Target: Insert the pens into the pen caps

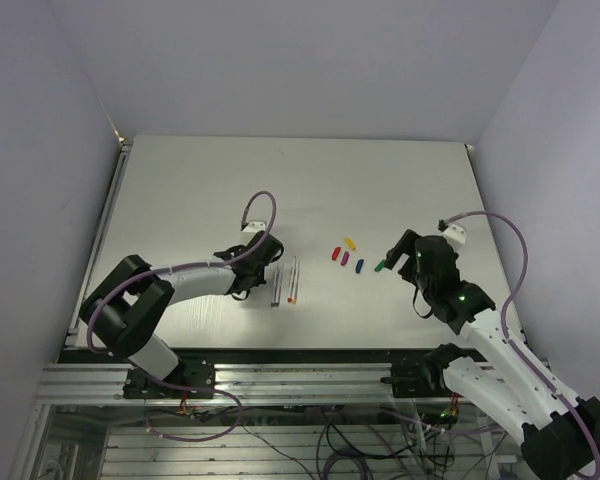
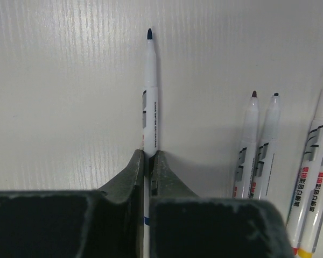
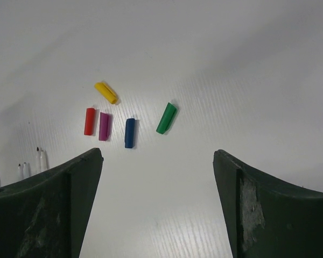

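Note:
My left gripper is shut on a thin white pen with a dark blue tip, which lies along the table and points away from the wrist. Several more pens lie side by side to its right, seen in the top view just right of the left gripper. The yellow, red, purple, blue and green pen caps lie loose on the table. My right gripper is open and empty, hovering short of the caps, nearest the green cap.
The white table is walled at the back and both sides. The caps cluster lies between the two arms. The right gripper is near the table's right half; an aluminium frame rail runs along the near edge.

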